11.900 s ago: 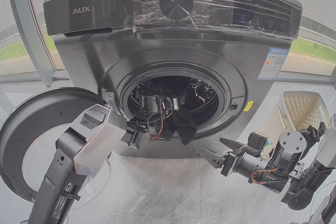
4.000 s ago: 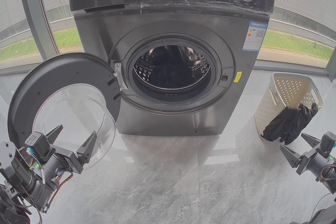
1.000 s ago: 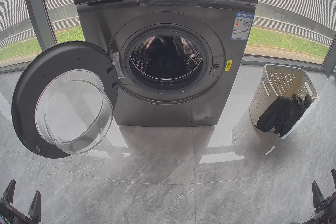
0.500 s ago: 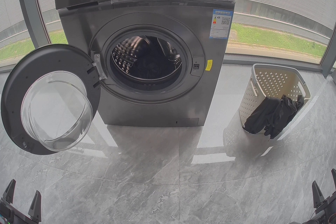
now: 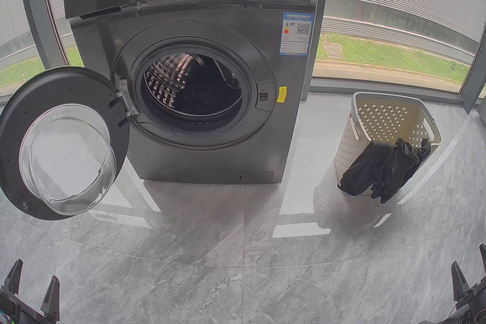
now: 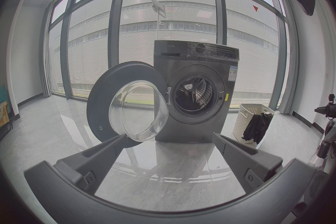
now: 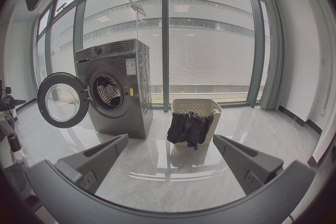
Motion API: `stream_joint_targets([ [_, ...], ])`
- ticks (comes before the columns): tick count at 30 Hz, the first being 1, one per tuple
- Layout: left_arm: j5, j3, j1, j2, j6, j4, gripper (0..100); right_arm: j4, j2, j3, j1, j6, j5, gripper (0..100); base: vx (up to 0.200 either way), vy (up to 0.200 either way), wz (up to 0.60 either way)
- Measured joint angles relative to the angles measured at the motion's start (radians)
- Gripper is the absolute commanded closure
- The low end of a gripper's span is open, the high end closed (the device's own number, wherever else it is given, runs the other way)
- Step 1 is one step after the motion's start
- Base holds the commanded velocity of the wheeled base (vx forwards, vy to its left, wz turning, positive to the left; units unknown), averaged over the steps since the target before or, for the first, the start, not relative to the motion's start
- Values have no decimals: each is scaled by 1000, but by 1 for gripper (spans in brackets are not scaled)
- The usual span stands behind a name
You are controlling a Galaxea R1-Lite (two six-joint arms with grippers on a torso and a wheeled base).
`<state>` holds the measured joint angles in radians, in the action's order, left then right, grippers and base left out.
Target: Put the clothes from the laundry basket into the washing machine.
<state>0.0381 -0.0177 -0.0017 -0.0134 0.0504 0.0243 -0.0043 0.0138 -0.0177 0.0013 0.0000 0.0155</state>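
A grey front-loading washing machine [image 5: 202, 67] stands ahead with its round door [image 5: 55, 143] swung open to the left; dark clothing lies inside the drum [image 5: 195, 87]. To its right a cream laundry basket [image 5: 390, 122] sits on the floor with black clothes [image 5: 385, 168] draped over its front rim. My left gripper [image 5: 31, 284] is at the bottom left, open and holding nothing. My right gripper [image 5: 471, 272] is at the bottom right corner, also open and holding nothing. The right wrist view faces the basket [image 7: 196, 107] and the black clothes [image 7: 189, 128]; the left wrist view faces the washing machine [image 6: 196, 91].
Glossy grey tile floor [image 5: 243, 259] stretches between me and the machine. Tall windows with dark frames [image 5: 316, 36] stand behind the machine and basket. The open door [image 6: 122, 102] juts out over the floor on the left.
The head view has swung to the right, so the machine sits further left and the basket nearer centre. Both arms pulled back from the drum and basket earlier and now appear at the bottom corners.
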Motion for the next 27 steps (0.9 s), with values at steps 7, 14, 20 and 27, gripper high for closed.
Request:
stream_joint_targets([
  [7, 0, 0, 0, 0, 1, 0, 0, 0, 0, 0, 0, 0, 0, 0, 0, -200, 0],
  [14, -1, 0, 0, -1, 2, 0, 0, 0, 1, 0, 0, 0, 0, 0, 0, -57, 0],
  [20, -1, 0, 0, -1, 4, 0, 0, 0, 1, 0, 1, 0, 0, 0, 167, 0, 0],
  [27, 0, 0, 0, -1, 0, 0, 0, 0, 1, 0, 0, 0, 0, 0, 200, 0, 0],
])
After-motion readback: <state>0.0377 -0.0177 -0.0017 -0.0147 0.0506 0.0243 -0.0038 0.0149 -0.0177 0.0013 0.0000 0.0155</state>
